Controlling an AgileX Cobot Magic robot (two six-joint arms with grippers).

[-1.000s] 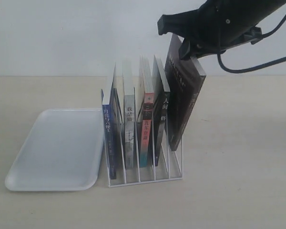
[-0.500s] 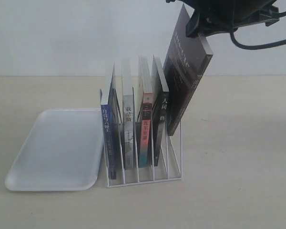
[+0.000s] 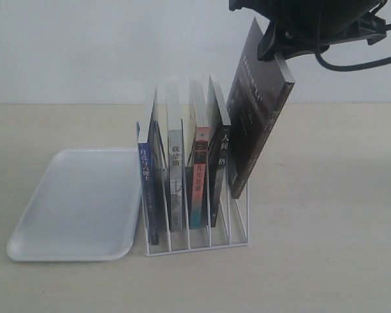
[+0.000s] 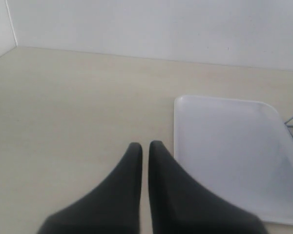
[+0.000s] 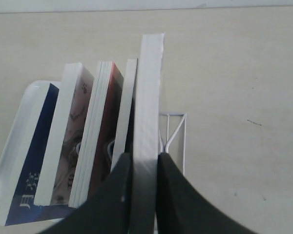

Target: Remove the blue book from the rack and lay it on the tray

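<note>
Blue book (image 3: 150, 186) stands in rack's (image 3: 238, 222) leftmost slot, mid-frame; right gripper (image 3: 274, 49), upper right, clamps a black book (image 3: 257, 114); left gripper (image 4: 145, 152) pressed together.

The scene was lit brightly and evenly by soft, diffuse light, so that only faint, short shadows were cast under the tray (image 3: 72, 202) and the rack (image 3: 199, 248). The right gripper (image 5: 144, 157) and the left gripper (image 4: 145, 145) were rendered as near-black, softly blurred shapes, while the page edges of the dark book (image 5: 149, 87) were washed out almost to white.
</note>
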